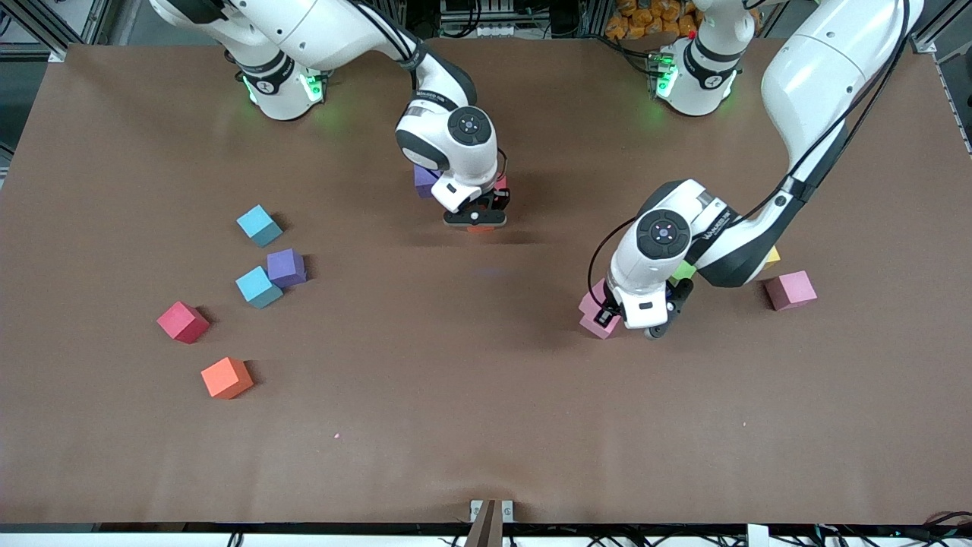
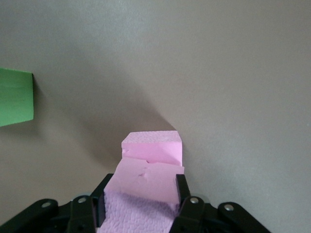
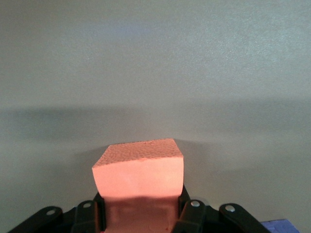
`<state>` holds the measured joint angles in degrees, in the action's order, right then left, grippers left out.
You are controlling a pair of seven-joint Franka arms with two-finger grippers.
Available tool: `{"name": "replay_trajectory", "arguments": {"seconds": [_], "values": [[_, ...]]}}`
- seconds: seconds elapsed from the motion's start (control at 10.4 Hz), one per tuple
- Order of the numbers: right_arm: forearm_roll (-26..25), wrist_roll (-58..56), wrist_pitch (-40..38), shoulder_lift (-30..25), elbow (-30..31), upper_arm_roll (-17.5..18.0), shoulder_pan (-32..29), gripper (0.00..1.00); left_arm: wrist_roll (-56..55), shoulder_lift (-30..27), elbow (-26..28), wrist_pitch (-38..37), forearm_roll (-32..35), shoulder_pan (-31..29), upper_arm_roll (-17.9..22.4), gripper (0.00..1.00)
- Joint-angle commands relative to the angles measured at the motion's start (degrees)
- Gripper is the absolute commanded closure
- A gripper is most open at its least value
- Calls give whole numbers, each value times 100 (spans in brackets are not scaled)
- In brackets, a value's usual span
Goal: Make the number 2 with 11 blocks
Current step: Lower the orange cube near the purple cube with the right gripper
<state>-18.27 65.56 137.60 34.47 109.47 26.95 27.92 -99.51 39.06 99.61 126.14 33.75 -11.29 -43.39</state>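
Salmon-orange foam cube (image 3: 138,177) sits clenched in the right gripper (image 1: 476,219), low over mid-table beside a purple foam cube (image 1: 424,181); no digit has taken shape. The left gripper (image 1: 636,323) grasps a pink foam cube (image 2: 146,182), another pink one touching it. Next, I'd guess, each cube needs setting down square against its neighbour. Loose cubes (image 1: 258,286) wait toward the right arm's end.

The middle of the table (image 1: 486,395) lies bare, so a gripper can pass there freely. Toward the right arm's end, five loose blocks stand in the way: two light blue blocks (image 1: 259,226), a purple block (image 1: 286,267), a red block (image 1: 182,322) and an orange block (image 1: 226,377). Toward the left arm's end, one pink block (image 1: 790,290) stands alone.
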Motion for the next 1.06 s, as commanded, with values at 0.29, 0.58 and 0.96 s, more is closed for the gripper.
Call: {"name": "replay_trajectory", "arguments": {"seconds": [0.29, 0.58, 0.96], "values": [[-98, 53, -14, 86, -102, -40, 91, 65, 90, 58, -126, -72, 53, 92, 50, 60], [-89, 88, -5, 86, -102, -40, 135, 65, 90, 85, -126, -80, 61, 92, 50, 60], [-72, 80, -14, 77, -110, -40, 135, 65, 81, 85, -126, -72, 61, 92, 50, 60]]}}
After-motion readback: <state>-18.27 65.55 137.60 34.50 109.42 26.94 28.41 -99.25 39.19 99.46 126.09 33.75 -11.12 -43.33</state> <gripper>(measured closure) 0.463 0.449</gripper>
